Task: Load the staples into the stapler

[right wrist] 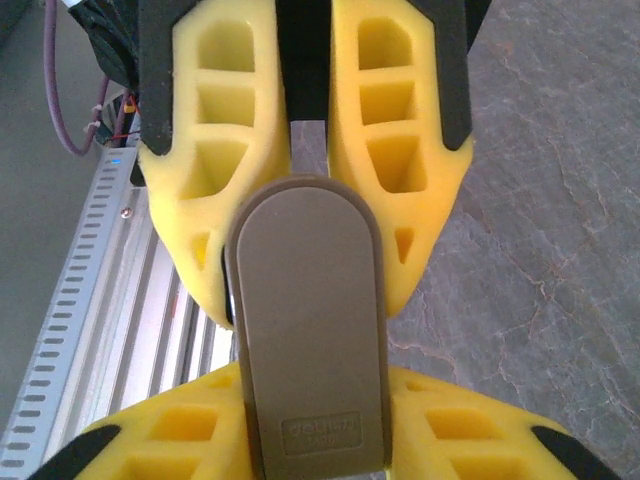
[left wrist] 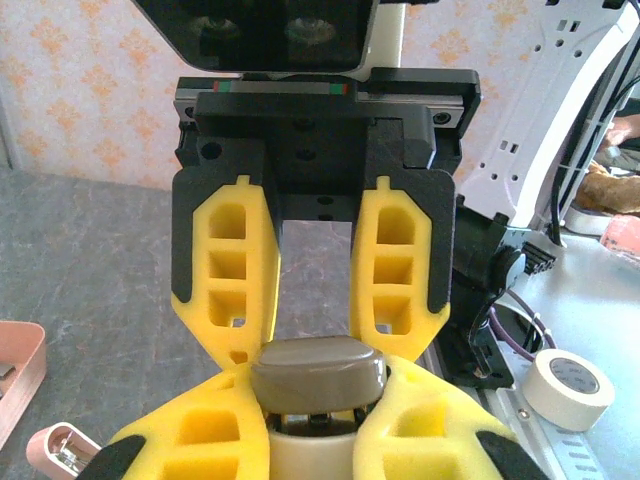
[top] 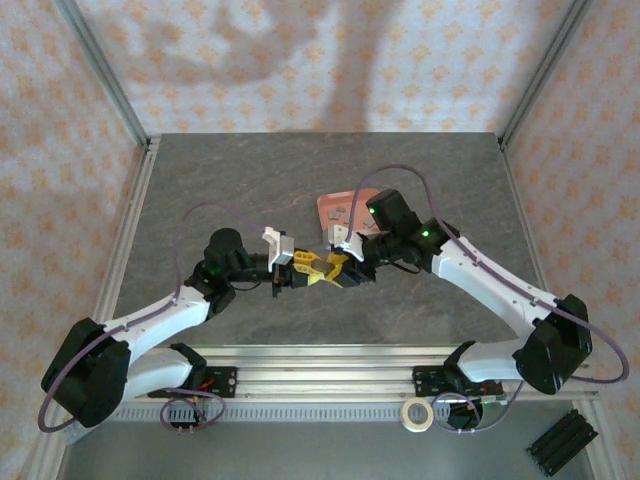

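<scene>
The stapler hangs over the middle of the table between both grippers. Its taupe lid carries an embossed logo, and a cream body shows under the lid's rounded end. My left gripper is shut on that end from the left. My right gripper is closing on the lid's sides from the right, facing the left one. The yellow fingertips nearly meet. Tiny grey staples lie in the salmon-pink tray, just behind the right wrist.
A small pink piece with a silvery insert lies on the table beside the tray's corner. A tape roll and a black block sit beyond the aluminium rail at the near edge.
</scene>
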Controlling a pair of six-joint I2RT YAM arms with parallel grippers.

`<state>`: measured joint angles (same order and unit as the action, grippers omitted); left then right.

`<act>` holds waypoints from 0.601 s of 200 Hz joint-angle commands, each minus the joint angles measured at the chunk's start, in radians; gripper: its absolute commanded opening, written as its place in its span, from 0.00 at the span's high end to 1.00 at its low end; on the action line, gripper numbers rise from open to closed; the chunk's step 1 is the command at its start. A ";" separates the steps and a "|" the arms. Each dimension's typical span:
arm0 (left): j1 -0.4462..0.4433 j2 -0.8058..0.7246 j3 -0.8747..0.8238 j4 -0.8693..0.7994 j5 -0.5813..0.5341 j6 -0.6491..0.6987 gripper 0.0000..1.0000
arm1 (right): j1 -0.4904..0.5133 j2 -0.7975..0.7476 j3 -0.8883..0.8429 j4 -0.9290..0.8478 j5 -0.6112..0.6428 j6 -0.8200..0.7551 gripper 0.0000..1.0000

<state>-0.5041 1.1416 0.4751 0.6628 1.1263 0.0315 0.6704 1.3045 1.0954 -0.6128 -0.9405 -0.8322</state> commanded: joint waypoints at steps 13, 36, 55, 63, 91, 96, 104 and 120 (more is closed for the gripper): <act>-0.004 0.003 0.026 0.067 -0.014 -0.001 1.00 | 0.009 0.008 0.032 -0.017 -0.060 0.002 0.67; -0.004 0.000 0.023 0.070 -0.019 -0.011 1.00 | 0.009 0.008 0.034 -0.026 -0.067 -0.007 0.78; -0.004 -0.015 0.010 0.073 -0.065 -0.026 0.90 | 0.003 -0.004 0.029 -0.023 -0.049 -0.008 0.86; -0.004 -0.027 0.000 0.077 -0.094 -0.036 0.81 | 0.000 -0.015 0.021 -0.018 -0.031 -0.007 0.89; -0.004 -0.086 -0.039 0.041 -0.223 -0.061 0.58 | -0.007 -0.073 -0.048 0.073 0.061 0.033 0.92; -0.004 -0.099 -0.041 0.019 -0.233 -0.054 0.57 | -0.008 -0.084 -0.063 0.095 0.080 0.047 0.93; -0.004 -0.119 -0.040 -0.025 -0.239 -0.036 0.57 | -0.007 -0.100 -0.082 0.119 0.100 0.061 0.94; -0.004 -0.155 -0.041 -0.100 -0.261 -0.017 0.57 | -0.008 -0.116 -0.106 0.142 0.117 0.068 0.96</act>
<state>-0.5125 1.0489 0.4393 0.6334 0.9718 -0.0067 0.6647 1.2373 1.0313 -0.5259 -0.8787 -0.7982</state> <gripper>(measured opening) 0.433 0.188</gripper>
